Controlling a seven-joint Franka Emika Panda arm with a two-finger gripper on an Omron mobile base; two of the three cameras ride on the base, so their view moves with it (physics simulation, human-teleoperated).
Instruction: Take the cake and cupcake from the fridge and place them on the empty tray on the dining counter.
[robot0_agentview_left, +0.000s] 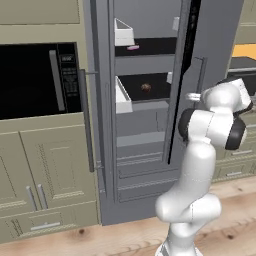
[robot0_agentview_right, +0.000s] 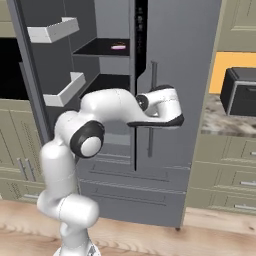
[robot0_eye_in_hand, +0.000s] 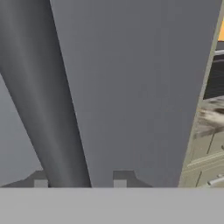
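The grey fridge (robot0_agentview_left: 142, 130) has its left door swung open and its right door (robot0_agentview_right: 190, 75) closed. On the upper black shelf lies the cake (robot0_agentview_left: 133, 48), a pale pink sliver in the right base view (robot0_agentview_right: 118, 47). One shelf lower sits the small brown cupcake (robot0_agentview_left: 145, 87). My gripper (robot0_eye_in_hand: 80, 181) is up against the right door, and that door's vertical bar handle (robot0_eye_in_hand: 48, 109) runs between the fingers, which are open. From the right base view my hand (robot0_agentview_right: 150, 119) sits at mid-height on the handle (robot0_agentview_right: 153, 75). The tray and the dining counter are out of view.
A black microwave (robot0_agentview_left: 35, 80) is built into the cabinets left of the fridge. White door bins (robot0_agentview_left: 123, 34) hang on the open left door. To the right, a black appliance (robot0_agentview_right: 240, 90) stands on a speckled counter (robot0_agentview_right: 220, 122) over drawers. Wood floor lies below.
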